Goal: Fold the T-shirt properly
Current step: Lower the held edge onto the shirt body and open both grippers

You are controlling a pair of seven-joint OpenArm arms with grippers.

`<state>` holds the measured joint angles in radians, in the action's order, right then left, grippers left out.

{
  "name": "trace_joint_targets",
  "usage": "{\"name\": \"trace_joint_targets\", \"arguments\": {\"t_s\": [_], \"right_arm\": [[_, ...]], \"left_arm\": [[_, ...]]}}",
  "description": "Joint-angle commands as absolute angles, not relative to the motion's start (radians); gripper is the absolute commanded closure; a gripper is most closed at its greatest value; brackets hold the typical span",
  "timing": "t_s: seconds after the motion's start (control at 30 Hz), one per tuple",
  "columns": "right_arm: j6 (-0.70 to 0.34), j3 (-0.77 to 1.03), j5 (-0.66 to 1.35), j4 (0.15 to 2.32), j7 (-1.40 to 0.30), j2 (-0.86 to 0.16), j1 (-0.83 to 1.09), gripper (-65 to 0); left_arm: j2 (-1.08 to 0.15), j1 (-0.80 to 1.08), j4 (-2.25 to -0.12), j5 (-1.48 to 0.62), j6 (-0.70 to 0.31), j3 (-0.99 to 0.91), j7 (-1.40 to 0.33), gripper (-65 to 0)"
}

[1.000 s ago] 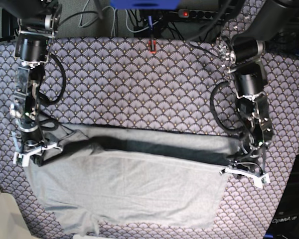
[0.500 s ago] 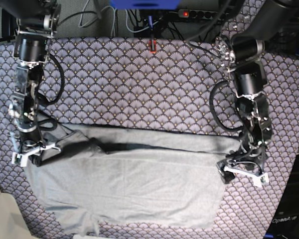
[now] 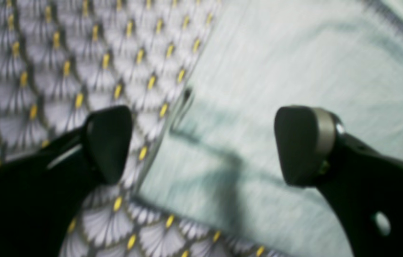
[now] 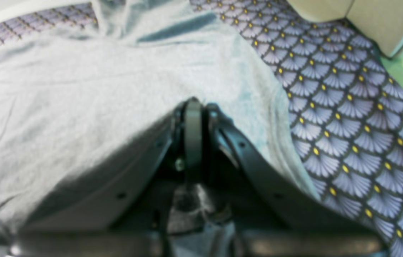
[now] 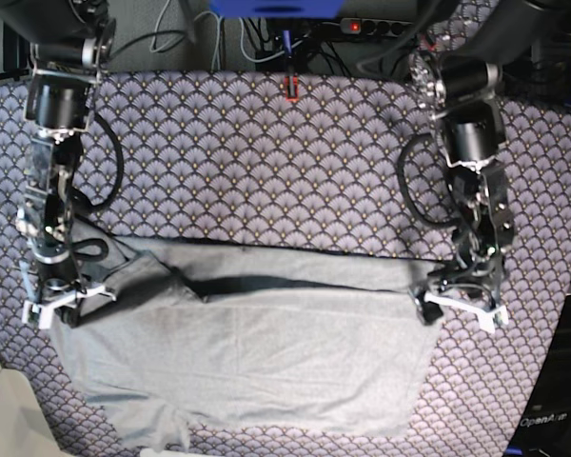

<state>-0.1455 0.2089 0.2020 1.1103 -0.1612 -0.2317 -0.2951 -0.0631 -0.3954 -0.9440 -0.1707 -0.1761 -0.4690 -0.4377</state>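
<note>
Now my left claw (image 5: 460,311) is spread wide over the T-shirt (image 5: 247,357) lying half folded on the table (image 5: 266,162), my right claw (image 5: 59,293) pinches its edge, so I think letting go comes next.

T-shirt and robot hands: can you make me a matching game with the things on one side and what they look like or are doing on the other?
Things:
1. T-shirt
2. Patterned cloth
3. Left gripper
4. Right gripper

Descriptions:
A. shut, pinching fabric
B. purple with fan scales
C. plain light grey
D. open, holding nothing

Pairs: 1-C, 2-B, 3-D, 4-A
</note>
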Motion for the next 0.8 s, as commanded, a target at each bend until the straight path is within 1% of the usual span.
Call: {"name": "trace_joint_targets", "arguments": {"t_s": [0.0,0.27,0.3,0.37,0.53,0.6,0.77], "right_arm": [[-0.15,0.203,0.203,1.098,-0.136,-0.246,-0.335,0.0],[-0.15,0.154,0.203,0.951,-0.134,-0.266,-0.443,-0.2],[-0.15,0.154,0.203,0.941,-0.134,-0.266,-0.45,-1.9],[-0.15,0.154,0.203,0.928,-0.134,-0.266,-0.463,-7.9],[-0.15,0.157,0.203,0.923,-0.134,-0.266,-0.467,-27.3],[-0.15,0.156,0.203,0.923,-0.134,-0.266,-0.467,-30.6],[-0.15,0.163,0.203,0.932,-0.137,-0.268,-0.458,-30.6]], "left_arm": [[-0.07,-0.42,-0.969,-0.183,-0.185,-0.467,-0.409,-62.8],[-0.079,-0.372,-0.974,-0.183,-0.188,-0.472,-0.409,-62.8],[-0.079,-0.367,-0.987,-0.18,-0.188,-0.472,-0.409,-62.8],[-0.079,-0.341,-1.03,-0.18,-0.188,-0.473,-0.41,-62.8],[-0.079,-0.295,-1.142,-0.183,-0.188,-0.467,-0.415,-62.8],[-0.079,-0.285,-1.171,-0.183,-0.185,-0.467,-0.417,-62.8],[-0.079,-0.277,-1.191,-0.183,-0.186,-0.472,-0.417,-62.8]]}}
